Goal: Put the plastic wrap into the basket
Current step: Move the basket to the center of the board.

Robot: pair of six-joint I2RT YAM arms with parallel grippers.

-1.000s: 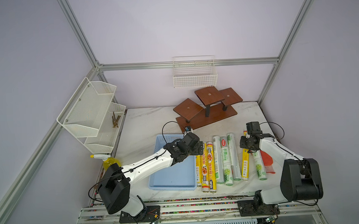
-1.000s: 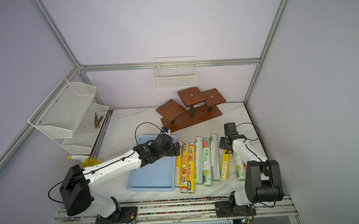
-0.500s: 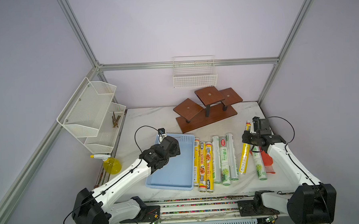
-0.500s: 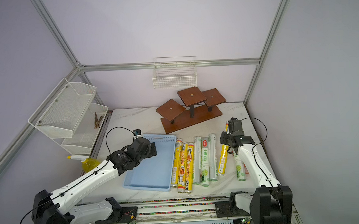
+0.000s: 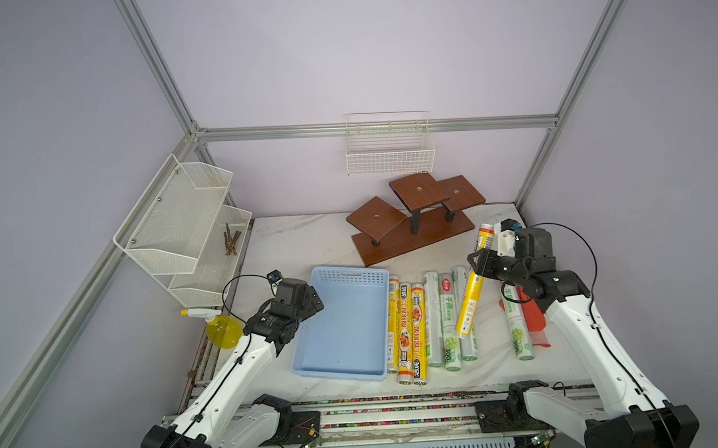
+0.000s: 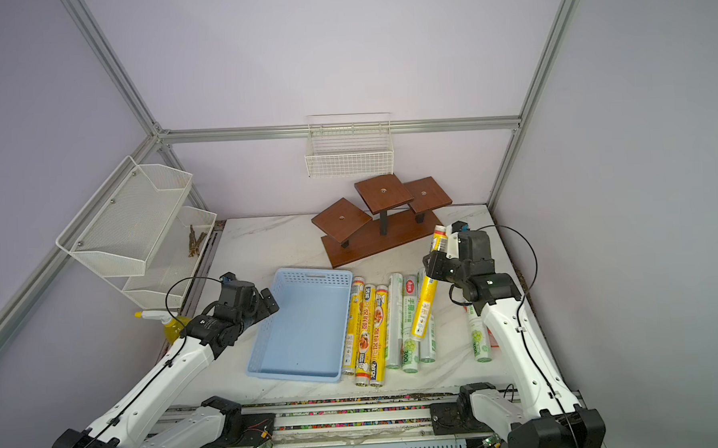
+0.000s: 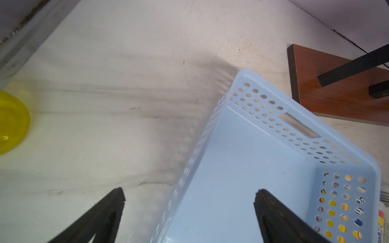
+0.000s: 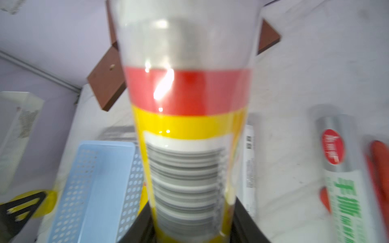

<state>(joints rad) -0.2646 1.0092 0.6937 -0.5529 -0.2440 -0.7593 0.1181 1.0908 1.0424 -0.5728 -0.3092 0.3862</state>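
The right claw (image 5: 479, 264) is clamped on one yellow roll (image 5: 470, 299) near its far end. The roll hangs tilted at centre right of the frame, its low end above the whitish rolls. The left claw (image 7: 189, 195) stands apart and empty over the left rim of the basket (image 5: 347, 276).

Step in hand: carrying the first roll (the basket holds nothing yet).

The next move likely calls for travel toward frame left, turning the roll parallel to the basket's long sides, then lowering and release.

Six rolls (image 5: 419, 326) lie side by side between the held roll and the basket, so keep height. A seventh roll (image 5: 519, 334) lies on the red glove (image 5: 535, 321) at right. The wooden stand (image 5: 415, 226) sits behind and the spray bottle (image 5: 222, 331) at left, both clear of the path.
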